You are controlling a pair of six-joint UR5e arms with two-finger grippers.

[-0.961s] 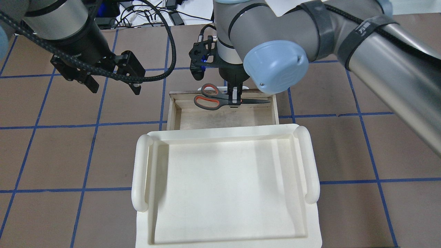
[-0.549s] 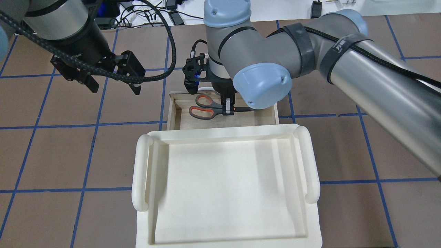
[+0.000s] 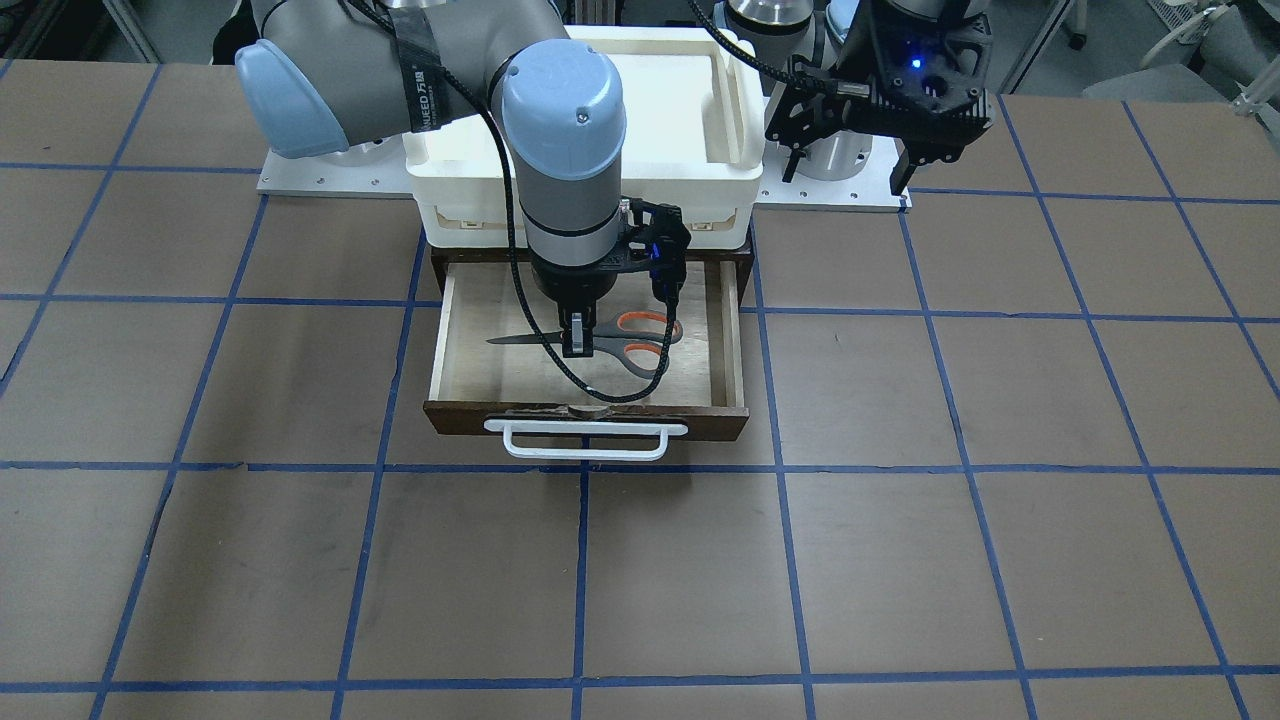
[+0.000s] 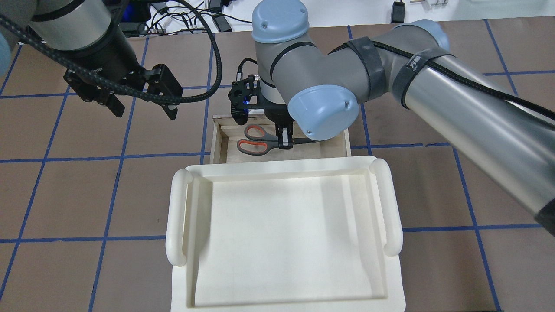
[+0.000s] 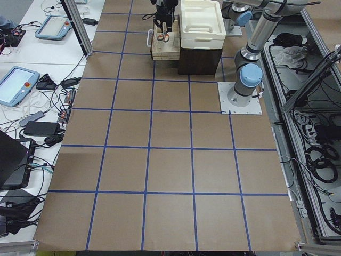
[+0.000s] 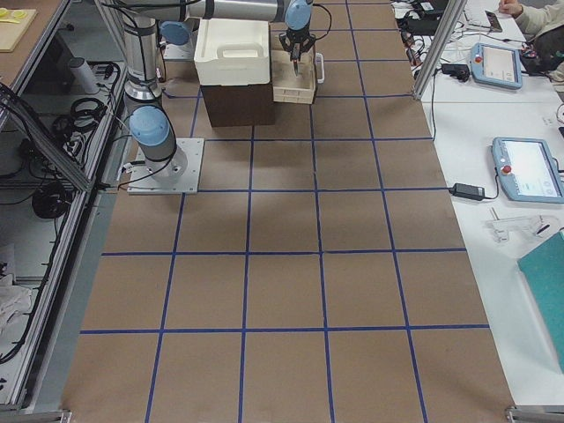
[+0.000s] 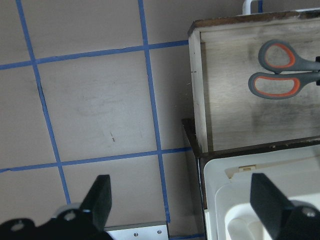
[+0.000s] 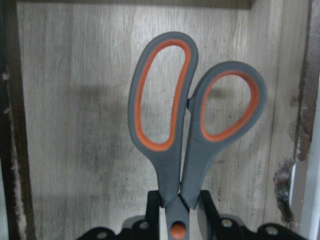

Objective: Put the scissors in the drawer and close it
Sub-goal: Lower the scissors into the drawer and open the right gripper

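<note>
Room: work tables flank the operators' side of the bench, carrying teach pendants and loose cables.
Bench: flat brown surface ruled into squares by blue tape. It looks matt and even, so I expect the drawer to slide home without catching.
White plastic tray: sits on top of the dark cabinet, above the drawer's slot.
Drawer: pulled out toward the operators' side, pale plywood floor showing, white bar handle on its front.
Left gripper: hangs over bare bench beside the drawer, on the robot's left. Its jaws are spread wide and hold nothing.
Right gripper: reaches down into the drawer, jaws clamped on the scissors at the pivot, where handles meet blades.
Scissors: inside the drawer's outline and parallel to its front, looped handles toward the robot's left, blades toward its right. Whether they touch the floor I cannot tell.
Handling: light and rigid, in my judgement. The metal is slick and the rubbery loops are grippier.
Hold point: the pivot is narrow and near the balance point, so the scissors should not swing.
Risk: released from any height, the scissors could bounce or skid on the plywood.
</note>
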